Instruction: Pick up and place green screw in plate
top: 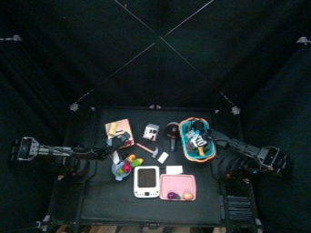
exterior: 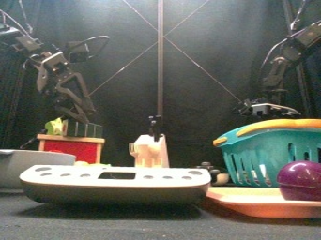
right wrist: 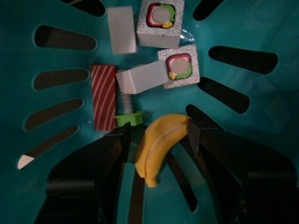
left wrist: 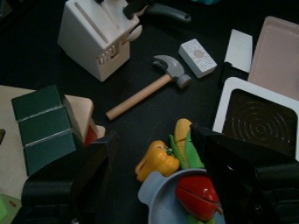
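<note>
The green screw (right wrist: 128, 117) lies on the floor of the teal basket (right wrist: 47, 105), between a striped red strip and a yellow banana (right wrist: 162, 144). My right gripper (right wrist: 163, 171) hangs open just above the basket floor, its jaws on either side of the banana, with the screw just off the left jaw's tip. In the top view this gripper (top: 195, 138) is over the basket (top: 195, 133). The pink plate (top: 179, 187) sits at the table's front with a purple eggplant (exterior: 301, 178) on it. My left gripper (left wrist: 163, 179) is open over a blue bowl (left wrist: 181, 191).
Two sushi pieces (right wrist: 162, 16) and two white blocks also lie in the basket. A white toy cooktop (top: 145, 180), a toy hammer (left wrist: 152, 83), a white block holder (left wrist: 100, 35) and a red wooden box (exterior: 69, 148) stand around the table's middle and left.
</note>
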`<move>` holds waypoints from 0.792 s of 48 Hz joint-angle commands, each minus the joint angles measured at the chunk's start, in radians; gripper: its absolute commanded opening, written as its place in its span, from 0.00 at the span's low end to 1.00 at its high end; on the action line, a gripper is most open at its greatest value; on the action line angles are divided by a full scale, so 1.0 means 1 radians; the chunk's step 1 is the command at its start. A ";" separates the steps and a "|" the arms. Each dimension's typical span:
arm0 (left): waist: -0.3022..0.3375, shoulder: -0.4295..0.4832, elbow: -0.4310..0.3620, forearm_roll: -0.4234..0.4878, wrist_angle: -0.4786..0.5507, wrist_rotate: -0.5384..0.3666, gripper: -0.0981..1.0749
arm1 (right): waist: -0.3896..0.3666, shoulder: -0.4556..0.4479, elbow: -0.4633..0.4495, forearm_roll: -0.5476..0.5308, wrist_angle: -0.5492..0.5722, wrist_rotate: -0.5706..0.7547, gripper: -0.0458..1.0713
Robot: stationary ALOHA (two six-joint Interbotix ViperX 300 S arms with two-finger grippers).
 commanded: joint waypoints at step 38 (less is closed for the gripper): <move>0.023 0.000 -0.012 -0.005 0.002 0.002 0.93 | 0.018 0.169 -0.028 0.012 -0.087 0.002 0.81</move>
